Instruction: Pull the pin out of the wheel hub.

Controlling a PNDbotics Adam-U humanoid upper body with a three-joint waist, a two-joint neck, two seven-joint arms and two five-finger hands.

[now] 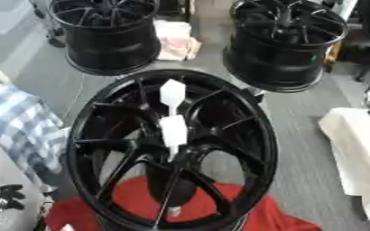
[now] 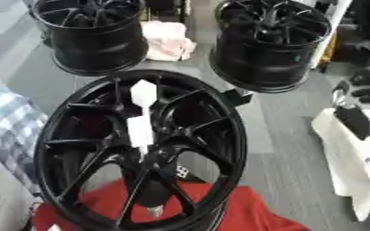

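Centrally, I see the white pin (image 1: 172, 118) standing out of the hub of the near wheel (image 1: 85, 135), long axis running up toward me; both hands show only at the left and right edges, so their state and which is nearer I cannot tell.

All three wheels are black, nearest wheel hub (image 1: 172, 149) included; pin (image 1: 172, 117) is white, cloth under it (image 1: 259, 216) red, blue-and-white checked fabric (image 1: 14, 117) at left, floor (image 1: 298, 131) grey
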